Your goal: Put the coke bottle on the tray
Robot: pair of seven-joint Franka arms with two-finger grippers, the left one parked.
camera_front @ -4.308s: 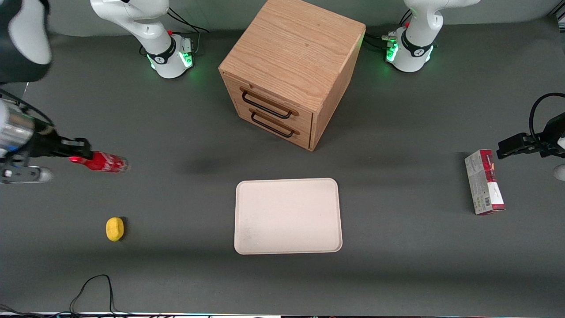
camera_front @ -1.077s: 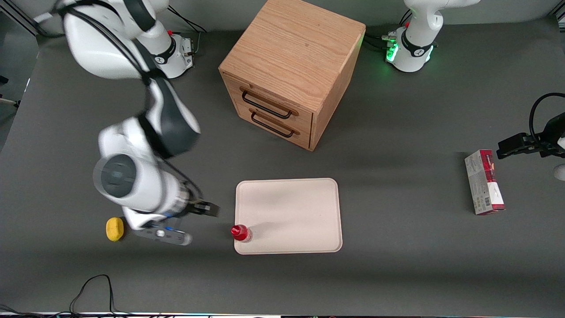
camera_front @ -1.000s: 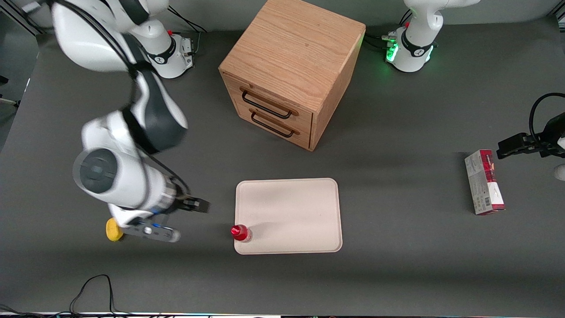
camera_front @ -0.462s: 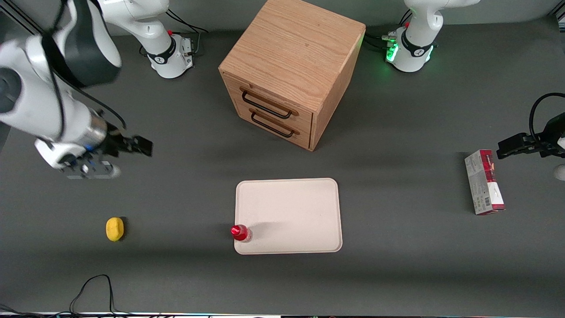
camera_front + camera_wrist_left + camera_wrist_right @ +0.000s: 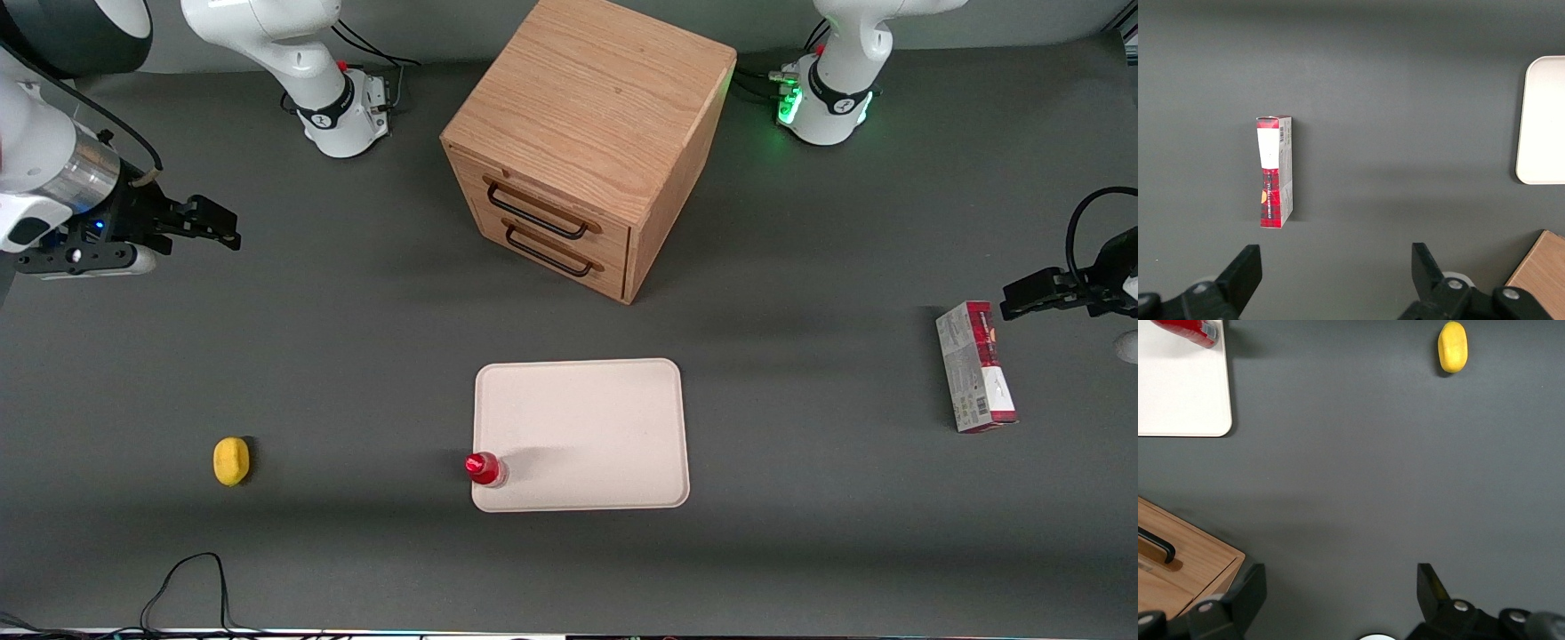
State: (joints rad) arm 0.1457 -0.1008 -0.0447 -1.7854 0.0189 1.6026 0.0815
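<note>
Coke bottle [image 5: 485, 468] stands upright on the tray [image 5: 587, 427], right at the corner nearest the front camera on the working arm's side, almost on the rim. Placing looks done; judged next step is only parking the arm, nothing to grasp. Gripper [image 5: 213, 224] is empty, fingers spread wide, high over bare table [image 5: 356, 356] toward the working arm's end, well apart from tray. Lemon [image 5: 231, 461] sits nearer the camera, drawer cabinet [image 5: 582, 142] farther back; plenty of free room between.

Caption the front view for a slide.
Coke bottle upright at the tray corner; open gripper up near the working arm's end.
</note>
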